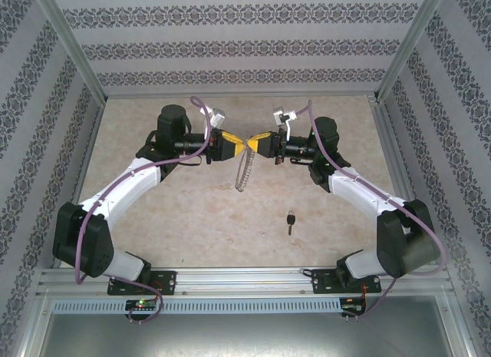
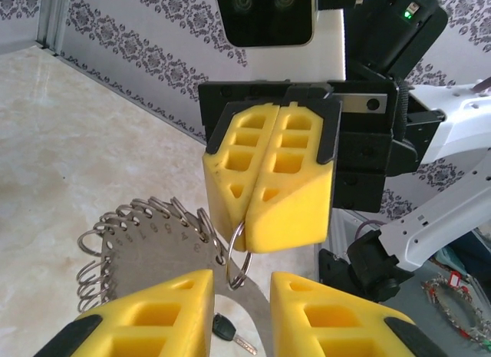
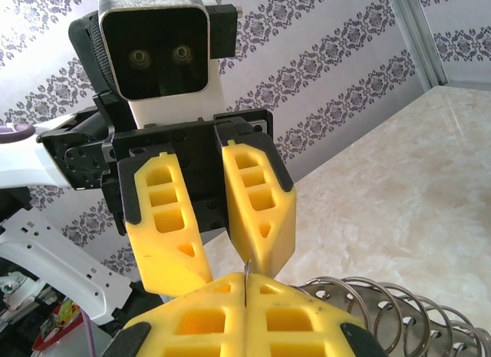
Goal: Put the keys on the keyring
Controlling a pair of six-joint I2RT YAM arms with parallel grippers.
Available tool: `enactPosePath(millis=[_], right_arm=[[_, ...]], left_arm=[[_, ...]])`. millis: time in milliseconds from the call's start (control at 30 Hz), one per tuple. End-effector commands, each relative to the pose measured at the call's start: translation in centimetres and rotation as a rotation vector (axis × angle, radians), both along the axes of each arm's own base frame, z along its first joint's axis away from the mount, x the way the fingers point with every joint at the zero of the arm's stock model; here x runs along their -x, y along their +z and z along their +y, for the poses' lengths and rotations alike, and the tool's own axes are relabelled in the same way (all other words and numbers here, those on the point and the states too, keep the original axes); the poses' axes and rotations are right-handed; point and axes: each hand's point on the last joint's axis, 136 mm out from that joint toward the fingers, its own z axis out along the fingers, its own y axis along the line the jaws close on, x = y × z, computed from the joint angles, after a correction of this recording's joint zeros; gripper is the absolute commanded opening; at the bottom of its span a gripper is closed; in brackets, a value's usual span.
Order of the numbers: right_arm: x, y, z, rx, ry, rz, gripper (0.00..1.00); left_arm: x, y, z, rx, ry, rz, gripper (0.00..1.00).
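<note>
The keyring (image 1: 244, 173) hangs edge-on in the air at mid-table, between my two grippers. In the left wrist view it is a flat silver hoop (image 2: 146, 249) fringed with small loops. My left gripper (image 2: 242, 284) has its jaws a little apart, and the hoop's band spans the gap between them. My right gripper (image 2: 249, 240) faces it, shut on one small loop (image 2: 239, 257) of the keyring. That loop's thin edge shows in the seam of the right gripper (image 3: 245, 286), with more loops (image 3: 383, 311) beside it. The key (image 1: 290, 221), black-headed, lies on the table below.
The marble-patterned table (image 1: 192, 211) is closed in by patterned walls and aluminium posts. Both arms reach inward from their bases at the near rail (image 1: 245, 280). Off the table's near side lie other small metal things with a red tag (image 2: 453, 292).
</note>
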Motion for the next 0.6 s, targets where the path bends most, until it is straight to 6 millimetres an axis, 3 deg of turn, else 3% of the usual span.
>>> enactPosePath(millis=[0, 567], right_arm=[[-0.02, 1.78, -0.1, -0.031, 0.009, -0.075, 0.0], [-0.23, 1.75, 0.06, -0.034, 0.01, -0.074, 0.0]], left_arm=[[-0.36, 1.97, -0.13, 0.049, -0.025, -0.051, 0.26], [-0.62, 1.85, -0.69, 0.077, -0.064, -0.021, 0.21]])
